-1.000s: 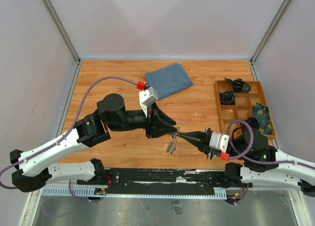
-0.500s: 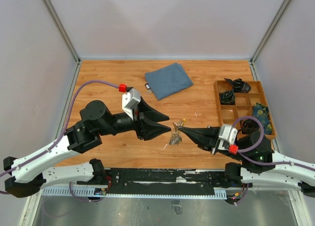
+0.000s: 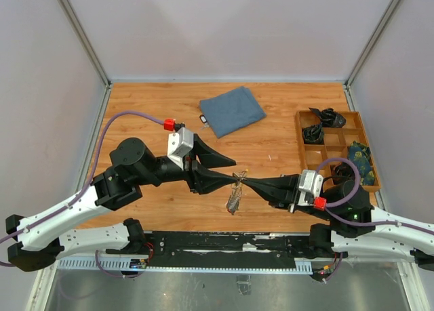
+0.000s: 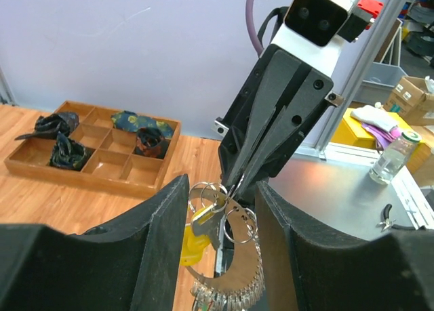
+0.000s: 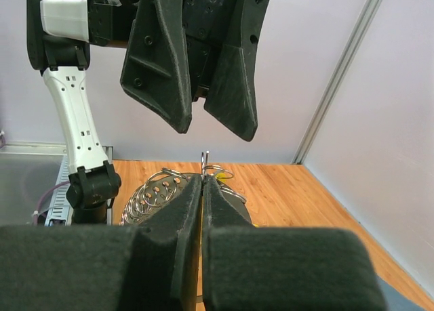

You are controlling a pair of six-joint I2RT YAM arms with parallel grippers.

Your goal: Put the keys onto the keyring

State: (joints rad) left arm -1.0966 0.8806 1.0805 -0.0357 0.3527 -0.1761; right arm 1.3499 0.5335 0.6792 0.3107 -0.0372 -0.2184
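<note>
The keyring (image 3: 234, 197) is a grey metal crescent with a row of holes and several small wire rings; it hangs above the table between both grippers. It shows in the left wrist view (image 4: 271, 253) and the right wrist view (image 5: 152, 192). A key with a yellow head (image 4: 192, 238) hangs from it; other keys cluster at its lower edge. My right gripper (image 5: 203, 179) is shut on a wire ring at the top of the keyring (image 3: 243, 183). My left gripper (image 4: 220, 183) is open, one finger on each side of the keyring (image 3: 229, 181).
A blue cloth (image 3: 232, 110) lies at the back centre with a small dark tag (image 3: 203, 120) beside it. A wooden compartment tray (image 3: 299, 148) with dark bundles stands at the right edge. Grey walls enclose the table.
My left gripper drew back to the left and opened, then came forward again to straddle the keyring. My right gripper kept hold of the keyring, which now hangs a little further left.
</note>
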